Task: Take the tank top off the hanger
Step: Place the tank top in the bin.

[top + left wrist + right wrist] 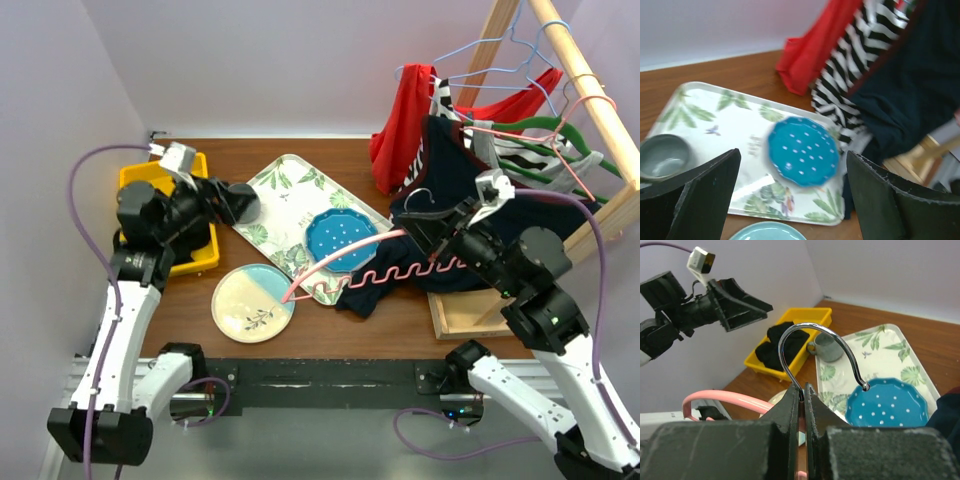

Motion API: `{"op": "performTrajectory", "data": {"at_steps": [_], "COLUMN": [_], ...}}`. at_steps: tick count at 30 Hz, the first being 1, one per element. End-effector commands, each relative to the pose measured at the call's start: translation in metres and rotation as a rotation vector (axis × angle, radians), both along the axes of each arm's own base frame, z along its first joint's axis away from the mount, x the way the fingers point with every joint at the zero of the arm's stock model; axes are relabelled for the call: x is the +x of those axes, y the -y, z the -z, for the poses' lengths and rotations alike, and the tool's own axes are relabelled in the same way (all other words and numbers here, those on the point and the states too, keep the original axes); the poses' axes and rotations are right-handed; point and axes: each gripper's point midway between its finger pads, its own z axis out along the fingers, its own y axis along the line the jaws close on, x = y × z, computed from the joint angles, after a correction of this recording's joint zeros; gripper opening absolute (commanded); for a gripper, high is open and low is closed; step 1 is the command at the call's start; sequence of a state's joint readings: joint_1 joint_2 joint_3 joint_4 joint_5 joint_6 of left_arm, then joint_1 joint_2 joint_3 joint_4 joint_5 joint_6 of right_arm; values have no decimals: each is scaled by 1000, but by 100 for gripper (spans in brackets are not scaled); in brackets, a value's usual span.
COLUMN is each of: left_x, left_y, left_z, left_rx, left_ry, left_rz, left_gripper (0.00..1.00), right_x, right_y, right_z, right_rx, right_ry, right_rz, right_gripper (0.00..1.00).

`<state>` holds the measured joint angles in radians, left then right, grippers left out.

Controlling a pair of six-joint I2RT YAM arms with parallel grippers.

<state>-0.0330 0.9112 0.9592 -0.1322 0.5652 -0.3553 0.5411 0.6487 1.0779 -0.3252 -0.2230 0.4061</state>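
The right gripper [801, 396] is clamped on the steel hook [810, 325] of the pink hanger [730, 396], which is held up above the tray [280, 180] near the table's centre. Its wavy bar runs into the navy tank top [455, 165], bunched at 3 o'clock. The left gripper [240, 203] hovers at 10 o'clock, fingers apart.

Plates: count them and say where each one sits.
2. A blue dotted plate lies on the leaf-print tray; a cream-and-blue plate lies on the table beside the tray's near edge. Clothes might hide others.
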Motion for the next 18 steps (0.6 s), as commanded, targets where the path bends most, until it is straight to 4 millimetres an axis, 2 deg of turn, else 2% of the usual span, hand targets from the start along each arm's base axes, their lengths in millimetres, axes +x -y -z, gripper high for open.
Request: {"op": "performTrajectory", "data": {"at_steps": [1,6,9,15,18], "left_x": [-56,-103,-126,-148,-153], "left_y": [50,78,90,103,107], "left_z": [-6,-4,-7,-22,-14], "left_rx": [-40,-48,-35,-35,-29], "left_ry": [128,113,142,177,142], "left_rz": [394,616,681,765,790], "left_gripper": [91,90,90,88,87], "right_x": [3,20,28,37,41], "right_y": [-1,-3,-6,-13,-11], "right_z": [-9,4,11,10,9], "right_rx": [-13,-57,-68,-59,-51], "right_ry": [57,31,15,-5,-11], "right_rz": [0,36,41,42,62], "right_gripper": [0,0,0,0,0]}}
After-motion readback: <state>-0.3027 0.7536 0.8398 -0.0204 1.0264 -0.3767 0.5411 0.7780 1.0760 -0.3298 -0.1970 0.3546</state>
